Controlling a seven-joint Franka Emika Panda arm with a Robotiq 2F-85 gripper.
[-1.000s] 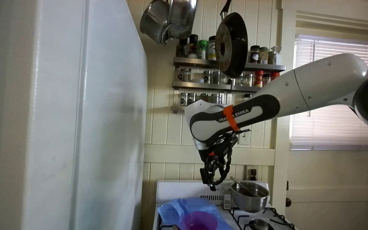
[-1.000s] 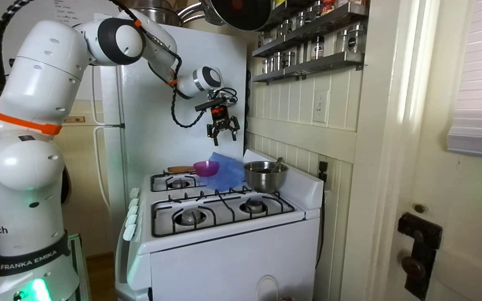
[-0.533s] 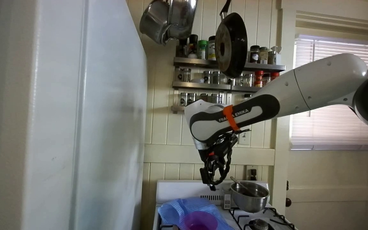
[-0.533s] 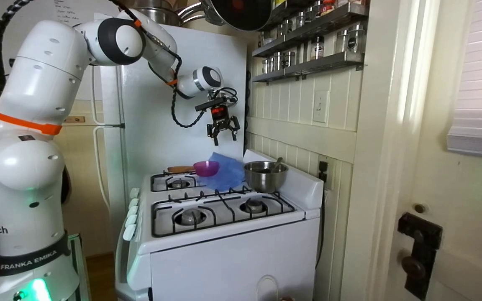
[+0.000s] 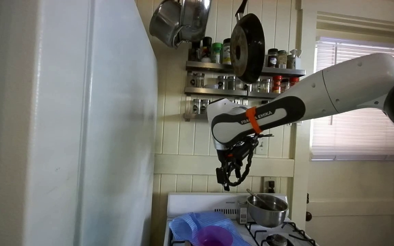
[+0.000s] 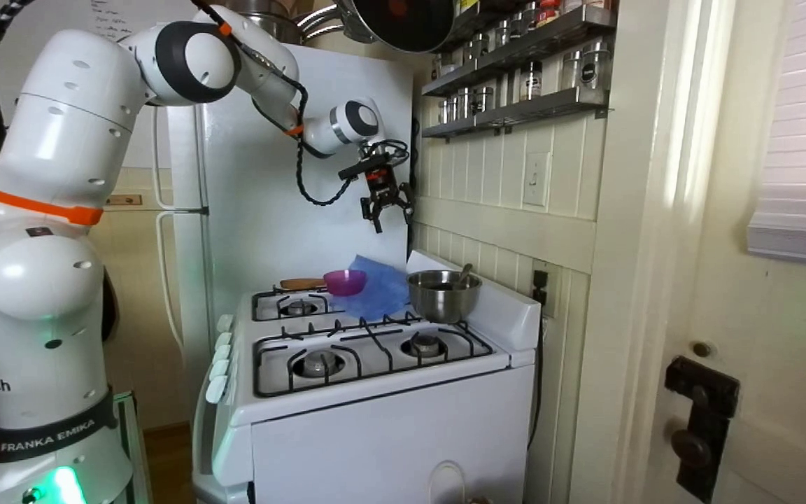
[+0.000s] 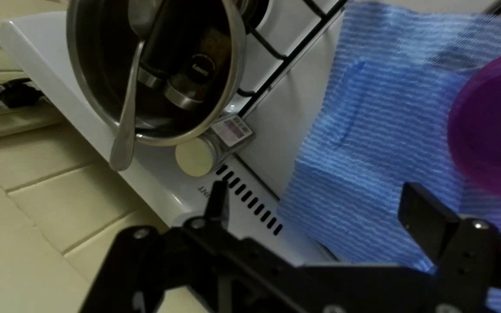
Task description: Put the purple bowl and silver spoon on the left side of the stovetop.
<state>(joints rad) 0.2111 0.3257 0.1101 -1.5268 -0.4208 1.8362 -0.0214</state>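
We see the gripper hanging above the rear of the stovetop, its jaws spread well apart with nothing between them. The purple bowl sits upright on the blue cloth, over on the side by the fridge, which we take to be the left side asked for; that half of the job looks done to us. The silver spoon is the piece we count as left to do: it leans slantwise in the silver pot, its head within the walls, its handle crossing the rim and poking out toward the back panel.

So we judge that the coming move turns on this: in the wrist view the spoon lies to the left of both jaws, which in the room means away from the fridge, and it seems lower than the gripper. Its long axis runs nearly top to bottom in that view, while the jaws stand apart side to side, so they would close crosswise on the handle (a handy match, we think, asking little turn of the wrist). We would travel toward the handle's free end before going down, minding the small jar by the pot.
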